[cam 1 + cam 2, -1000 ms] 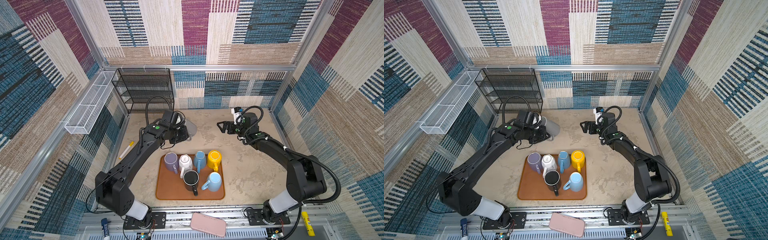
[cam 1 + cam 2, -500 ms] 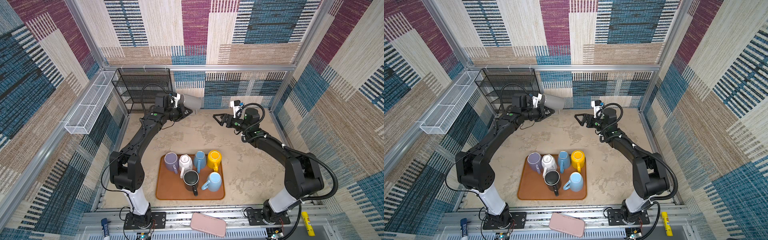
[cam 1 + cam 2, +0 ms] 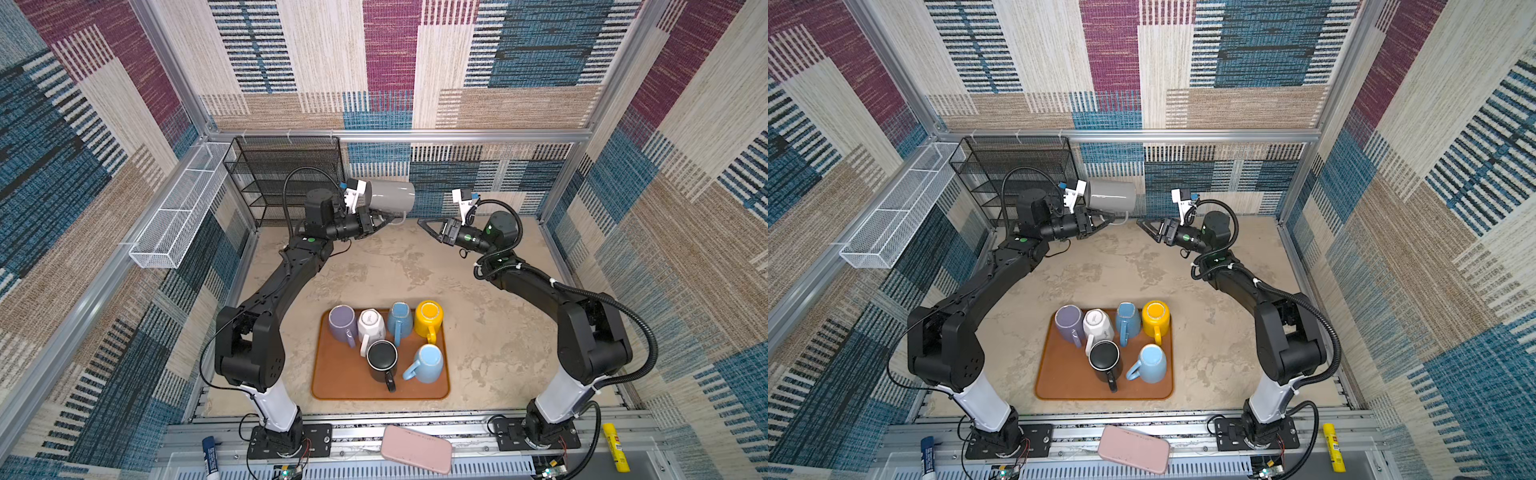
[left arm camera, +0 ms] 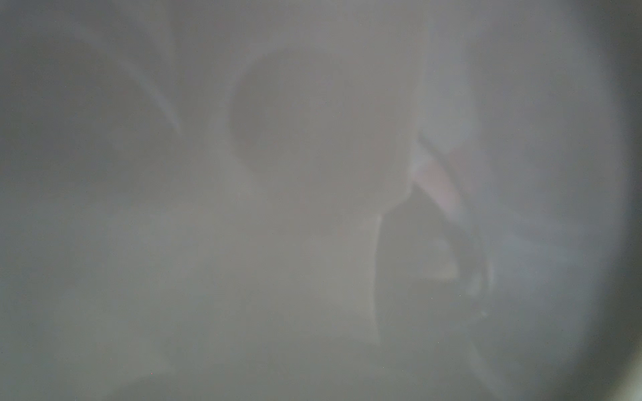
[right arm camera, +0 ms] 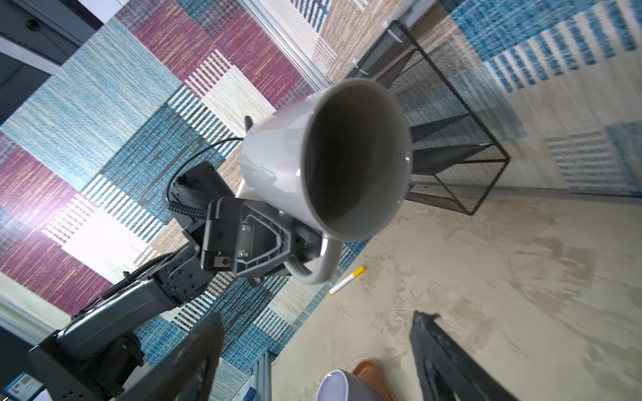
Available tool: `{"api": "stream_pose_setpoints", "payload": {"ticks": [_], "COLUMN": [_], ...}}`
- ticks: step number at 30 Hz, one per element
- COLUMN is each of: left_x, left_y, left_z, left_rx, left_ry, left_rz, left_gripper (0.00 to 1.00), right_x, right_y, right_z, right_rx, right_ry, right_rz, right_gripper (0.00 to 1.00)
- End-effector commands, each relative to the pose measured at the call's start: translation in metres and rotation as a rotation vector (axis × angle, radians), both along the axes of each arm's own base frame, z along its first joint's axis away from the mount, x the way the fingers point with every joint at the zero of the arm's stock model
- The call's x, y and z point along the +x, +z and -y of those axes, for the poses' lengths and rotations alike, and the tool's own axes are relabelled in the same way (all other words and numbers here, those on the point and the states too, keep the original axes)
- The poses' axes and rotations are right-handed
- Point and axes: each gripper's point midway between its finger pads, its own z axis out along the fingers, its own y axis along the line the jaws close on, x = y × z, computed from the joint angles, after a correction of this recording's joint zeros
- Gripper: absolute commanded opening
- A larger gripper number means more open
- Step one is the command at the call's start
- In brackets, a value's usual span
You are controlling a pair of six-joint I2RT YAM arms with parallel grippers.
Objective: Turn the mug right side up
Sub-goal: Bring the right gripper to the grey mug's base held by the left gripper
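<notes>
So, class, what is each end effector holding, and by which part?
The left end effector grips the grey mug by its handle; the right end effector holds nothing.

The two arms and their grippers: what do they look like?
The left arm and right arm are black, each with a white lowest link, a green dot, a white wrist camera bracket and looping black cable. The left gripper and right gripper are black, with triangular open-frame fingers.

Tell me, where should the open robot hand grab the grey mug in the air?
Probably the free part of its handle, from the right: the grey mug lies sideways, mouth facing the right gripper, so one finger could slip inside. The left gripper pinches the handle.
</notes>
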Motion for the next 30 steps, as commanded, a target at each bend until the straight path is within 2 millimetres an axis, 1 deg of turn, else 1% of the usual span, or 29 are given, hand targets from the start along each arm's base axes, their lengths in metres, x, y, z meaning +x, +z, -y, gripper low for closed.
{"api": "stream_pose_setpoints", "payload": {"ticks": [1, 4, 7, 8, 10, 15, 23, 26, 28, 30], "left_x": [-0.018, -0.023, -0.029, -0.03, -0.032, -0.034, -0.034, -0.032, -0.033, -0.034], "left_y": [0.04, 0.042, 0.045, 0.044, 0.042, 0.038, 0.028, 0.024, 0.027, 0.026], "left_z": [0.009, 0.015, 0.021, 0.023, 0.025, 0.026, 0.032, 0.034, 0.036, 0.038], "left_rx": [-0.077, -0.088, -0.1, -0.1, -0.104, -0.123, -0.119, -0.117, -0.127, -0.129], "left_ry": [-0.084, -0.104, -0.13, -0.133, -0.137, -0.148, -0.165, -0.166, -0.176, -0.181], "left_rz": [0.189, 0.208, 0.218, 0.218, 0.217, 0.211, 0.189, 0.183, 0.209, 0.21], "left_gripper": [0.0, 0.0, 0.0, 0.0, 0.0, 0.0, 0.0, 0.0, 0.0, 0.0], "right_x": [-0.01, -0.011, -0.012, -0.013, -0.012, -0.013, -0.017, -0.021, -0.023, -0.024], "right_y": [0.016, 0.017, 0.018, 0.02, 0.022, 0.029, 0.034, 0.035, 0.036, 0.036], "right_z": [-0.009, -0.016, -0.019, -0.019, -0.017, -0.015, -0.014, -0.014, -0.014, -0.015], "right_rx": [0.046, 0.053, 0.067, 0.073, 0.085, 0.112, 0.162, 0.191, 0.206, 0.213], "right_ry": [0.06, 0.076, 0.087, 0.086, 0.072, 0.069, 0.091, 0.126, 0.142, 0.154], "right_rz": [0.039, 0.038, 0.042, 0.047, 0.047, 0.054, 0.041, 0.029, 0.025, 0.018], "right_gripper": [0.81, 0.78, 0.72, 0.69, 0.59, 0.46, 0.27, 0.26, 0.26, 0.26]}}
